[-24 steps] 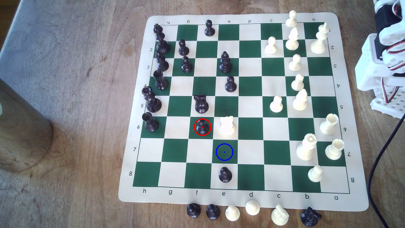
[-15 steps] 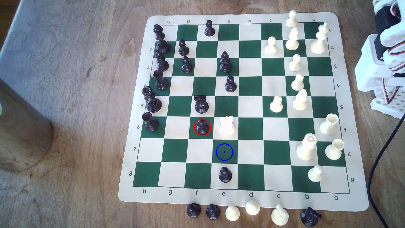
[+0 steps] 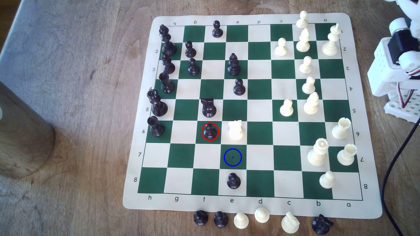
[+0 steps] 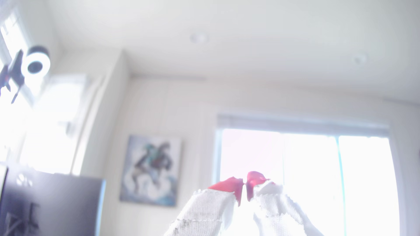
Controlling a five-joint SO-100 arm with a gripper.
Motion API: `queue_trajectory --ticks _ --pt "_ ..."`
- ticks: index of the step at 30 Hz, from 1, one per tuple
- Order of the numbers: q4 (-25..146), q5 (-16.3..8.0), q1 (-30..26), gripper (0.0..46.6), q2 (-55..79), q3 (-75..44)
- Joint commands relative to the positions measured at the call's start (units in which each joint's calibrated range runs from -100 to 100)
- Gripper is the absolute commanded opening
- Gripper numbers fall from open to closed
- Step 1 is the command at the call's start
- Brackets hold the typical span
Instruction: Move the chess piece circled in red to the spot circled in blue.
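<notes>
One diagonal step separates the ringed pawn (image 3: 209, 132) from the blue-ringed square (image 3: 232, 157) — my gripper (image 4: 244, 191), pinched shut and empty, must open and avoid the white rook (image 3: 235, 129).

The gripper (image 4: 244, 189) is pointing up into the room, its red-tipped white fingers (image 4: 229, 186) pressing together with only a hairline seam between them and nothing held. Behind it a bright window (image 4: 306, 163) is glaring. A framed picture (image 4: 151, 170) is hanging on the wall, and a ring-fronted camera (image 4: 35, 62) is sitting high nearby.
</notes>
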Motion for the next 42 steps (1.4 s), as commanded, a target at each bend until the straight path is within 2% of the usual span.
queue_trajectory --ticks 1,2,5,9,14,19,20,24,28,30,33,39,42 --pt "23.45 -0.34 1.6 0.2 -0.11 -12.01" --pt "34.26 -0.34 2.46 0.2 -0.11 -15.36" --pt "43.44 -0.34 2.46 0.2 -0.11 -17.18" --pt "54.98 -0.49 -0.75 0.2 -0.11 -18.72" --pt "68.42 -0.88 -7.63 0.3 3.88 -20.17" --pt "77.92 -2.34 -15.68 2.5 13.47 -26.88" --pt "81.11 -3.32 -16.86 3.6 18.9 -31.41" --pt "82.83 -5.71 -15.92 5.9 31.38 -39.57" --pt "82.91 -6.64 -19.05 5.8 37.66 -45.19" --pt "83.81 -7.47 -20.22 5.6 44.88 -52.63" --pt "83.81 -9.08 -19.91 5.3 53.45 -60.24" --pt "80.78 -11.53 -19.67 4.8 62.62 -64.5" --pt "80.62 -13.28 -18.11 4.7 70.09 -70.31"
